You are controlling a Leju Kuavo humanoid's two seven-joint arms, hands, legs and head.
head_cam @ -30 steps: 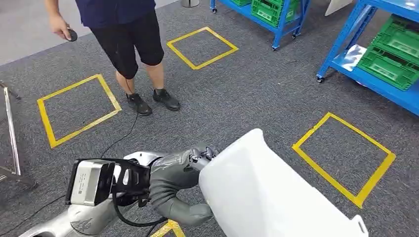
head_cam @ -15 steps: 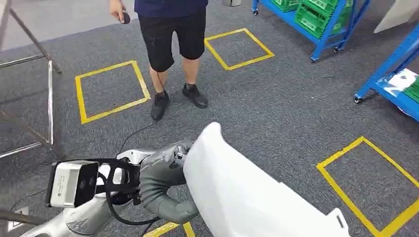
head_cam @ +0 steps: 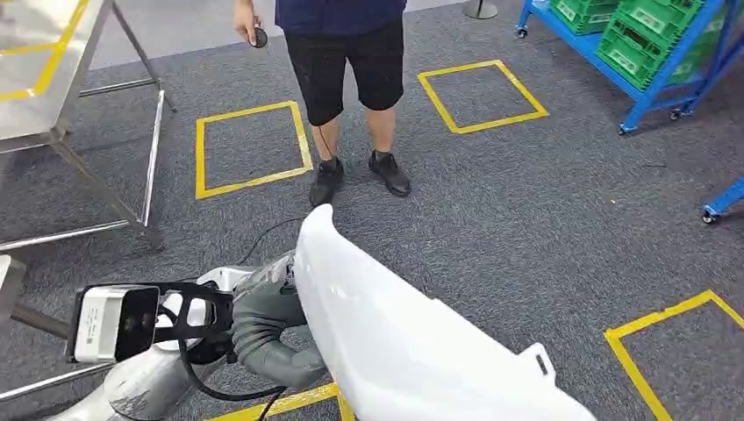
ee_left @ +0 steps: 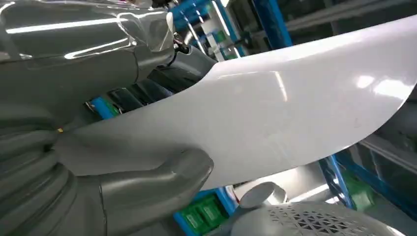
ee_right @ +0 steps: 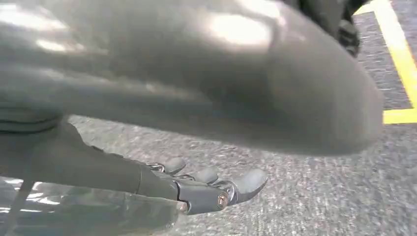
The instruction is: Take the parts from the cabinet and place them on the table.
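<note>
- Large glossy white curved plastic panel part (head_cam: pixel 412 342): carried above the grey carpet floor (head_cam: pixel 526 202), running from the lower right of the head view up to a rounded tip near the middle; a small tab (head_cam: pixel 537 360) stood up on its upper edge.
- Left hand (head_cam: pixel 268 320): grasped the white panel at its near edge; in the left wrist view the thick grey thumb (ee_left: pixel 147 184) pressed on one face of the panel (ee_left: pixel 275 108) while darker fingers (ee_left: pixel 147 93) lay behind the other face.
- Left wrist camera block (head_cam: pixel 110 322): white and black, mounted on the silver forearm just behind the hand.
- Right hand (ee_right: pixel 206 189): hung over the carpet in the right wrist view, fingers extended and slightly apart, nothing between them.
- Yellow tape squares (head_cam: pixel 250 149): several marked on the carpet, one ahead to the left, one further back, one at the right edge.
- Person in dark shorts and black shoes (head_cam: pixel 351 79): stood ahead on the carpet, a small dark object (head_cam: pixel 260 37) in one hand.
- Steel-framed counter (head_cam: pixel 53 88): at the far left, top bearing yellow tape.
- Blue metal shelving with green plastic crates (head_cam: pixel 649 44): at the far right, well apart from the panel.
</note>
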